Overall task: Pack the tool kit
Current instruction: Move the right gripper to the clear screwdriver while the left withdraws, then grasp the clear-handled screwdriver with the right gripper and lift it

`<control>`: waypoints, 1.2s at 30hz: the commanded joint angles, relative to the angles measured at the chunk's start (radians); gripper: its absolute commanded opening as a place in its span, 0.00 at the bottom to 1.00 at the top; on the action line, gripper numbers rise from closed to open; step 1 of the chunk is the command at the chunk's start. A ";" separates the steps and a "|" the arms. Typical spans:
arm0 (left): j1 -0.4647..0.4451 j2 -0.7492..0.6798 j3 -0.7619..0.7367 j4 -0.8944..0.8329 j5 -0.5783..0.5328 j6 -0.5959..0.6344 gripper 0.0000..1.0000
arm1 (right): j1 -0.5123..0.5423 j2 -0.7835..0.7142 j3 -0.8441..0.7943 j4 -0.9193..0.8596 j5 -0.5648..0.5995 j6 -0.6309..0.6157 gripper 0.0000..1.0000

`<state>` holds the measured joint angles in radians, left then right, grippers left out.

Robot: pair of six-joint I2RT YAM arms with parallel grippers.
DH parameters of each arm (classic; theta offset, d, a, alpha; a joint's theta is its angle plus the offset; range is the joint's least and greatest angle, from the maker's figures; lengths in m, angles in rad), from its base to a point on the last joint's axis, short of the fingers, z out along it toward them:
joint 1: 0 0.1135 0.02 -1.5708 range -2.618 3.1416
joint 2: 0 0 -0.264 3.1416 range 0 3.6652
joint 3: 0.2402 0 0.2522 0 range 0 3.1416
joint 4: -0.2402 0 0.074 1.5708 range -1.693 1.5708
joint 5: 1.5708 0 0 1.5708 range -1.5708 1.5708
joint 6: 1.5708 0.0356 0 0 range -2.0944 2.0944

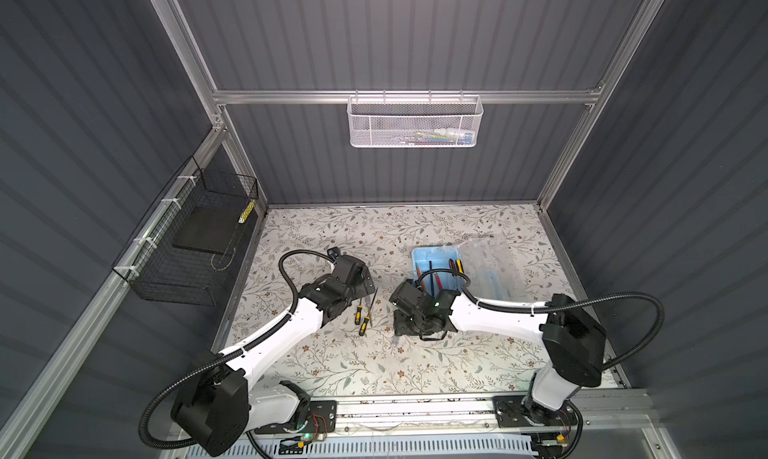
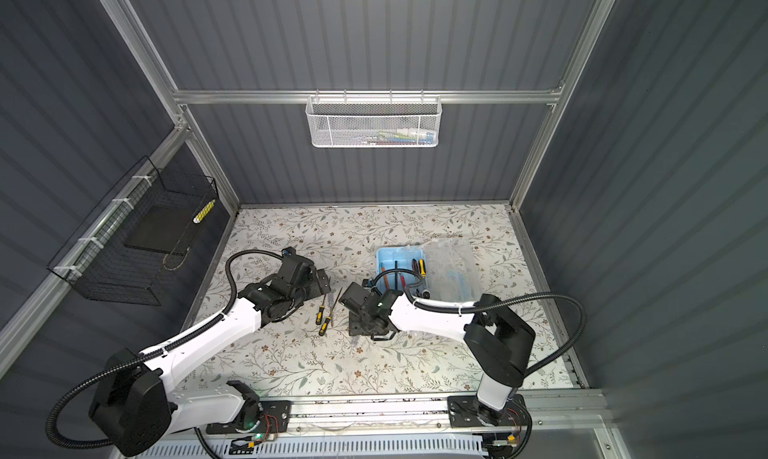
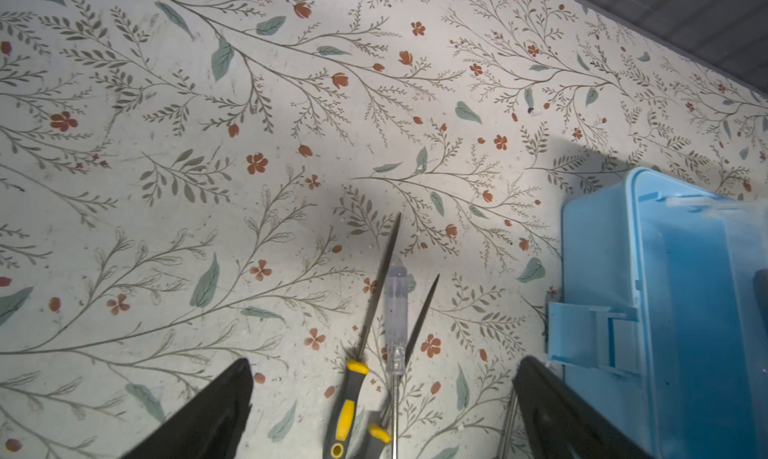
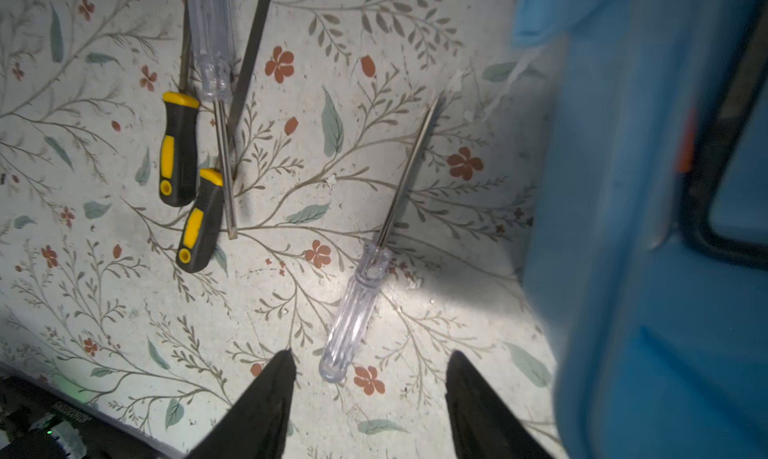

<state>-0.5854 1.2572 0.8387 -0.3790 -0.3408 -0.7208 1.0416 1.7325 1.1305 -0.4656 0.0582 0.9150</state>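
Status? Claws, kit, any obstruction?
Left claw open, empty. Right claw open over clear screwdriver. Box open, partly packed; yellow-handled tools loose. Nothing blocking.

Light blue box [image 1: 432, 254], yellow-and-black screwdriver handles [image 4: 178, 149], cream floral-patterned table [image 1: 332, 355]

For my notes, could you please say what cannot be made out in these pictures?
White mesh basket contents: too small behind mesh in both top views.
Blue box contents: right arm covers part in both top views; blurred in right wrist view.
Clear-handled screwdriver: tip cut off by left wrist view's edge.
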 commanded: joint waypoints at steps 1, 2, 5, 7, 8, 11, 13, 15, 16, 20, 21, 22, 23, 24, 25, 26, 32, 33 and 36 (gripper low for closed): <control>0.012 -0.021 -0.021 -0.020 -0.008 0.029 1.00 | 0.003 0.059 0.061 -0.032 -0.035 -0.039 0.59; 0.012 -0.021 -0.020 -0.021 -0.008 0.031 1.00 | 0.004 0.083 0.081 -0.045 -0.039 -0.050 0.58; 0.013 -0.019 -0.020 -0.024 -0.008 0.038 1.00 | 0.000 0.146 0.131 -0.086 -0.058 -0.076 0.54; 0.015 -0.019 -0.020 -0.027 -0.008 0.044 1.00 | 0.000 0.174 0.132 -0.098 -0.073 -0.082 0.51; 0.015 -0.021 -0.019 -0.027 -0.009 0.046 1.00 | -0.001 0.180 0.126 -0.101 -0.077 -0.081 0.51; 0.016 -0.024 -0.023 -0.021 -0.012 0.049 1.00 | -0.006 0.189 0.109 -0.097 -0.096 -0.082 0.49; 0.016 -0.020 -0.022 -0.018 -0.013 0.050 1.00 | -0.005 0.202 0.116 -0.102 -0.107 -0.088 0.47; 0.016 -0.015 -0.020 -0.018 -0.012 0.049 1.00 | -0.006 0.219 0.124 -0.103 -0.116 -0.094 0.47; 0.016 -0.012 -0.019 -0.017 -0.011 0.049 1.00 | -0.006 0.227 0.126 -0.099 -0.116 -0.099 0.47; 0.016 -0.005 -0.013 -0.019 -0.014 0.051 1.00 | -0.018 0.253 0.148 -0.100 -0.119 -0.127 0.36; 0.016 -0.005 -0.011 -0.020 -0.015 0.053 1.00 | -0.025 0.253 0.145 -0.095 -0.123 -0.132 0.31; 0.017 -0.005 -0.010 -0.023 -0.017 0.053 1.00 | -0.034 0.249 0.137 -0.087 -0.125 -0.137 0.27; 0.017 -0.005 -0.010 -0.023 -0.020 0.055 1.00 | -0.043 0.240 0.129 -0.078 -0.124 -0.144 0.24; 0.017 -0.005 -0.010 -0.023 -0.020 0.054 1.00 | -0.054 0.228 0.117 -0.067 -0.118 -0.151 0.23; 0.018 -0.004 -0.010 -0.022 -0.021 0.055 1.00 | -0.063 0.217 0.112 -0.063 -0.109 -0.163 0.22; 0.018 -0.003 -0.010 -0.022 -0.022 0.054 1.00 | -0.069 0.210 0.110 -0.064 -0.100 -0.175 0.21; 0.018 0.020 -0.004 -0.023 -0.017 0.055 1.00 | -0.081 0.162 0.136 -0.050 -0.083 -0.261 0.08; 0.018 0.025 -0.001 -0.023 -0.017 0.056 1.00 | -0.081 0.147 0.139 -0.043 -0.083 -0.271 0.07; 0.018 0.041 0.008 -0.023 -0.007 0.067 1.00 | -0.081 0.092 0.153 -0.030 -0.086 -0.297 0.07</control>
<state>-0.5743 1.2808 0.8234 -0.3817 -0.3447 -0.6823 0.9623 1.8996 1.2671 -0.5022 -0.0452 0.6716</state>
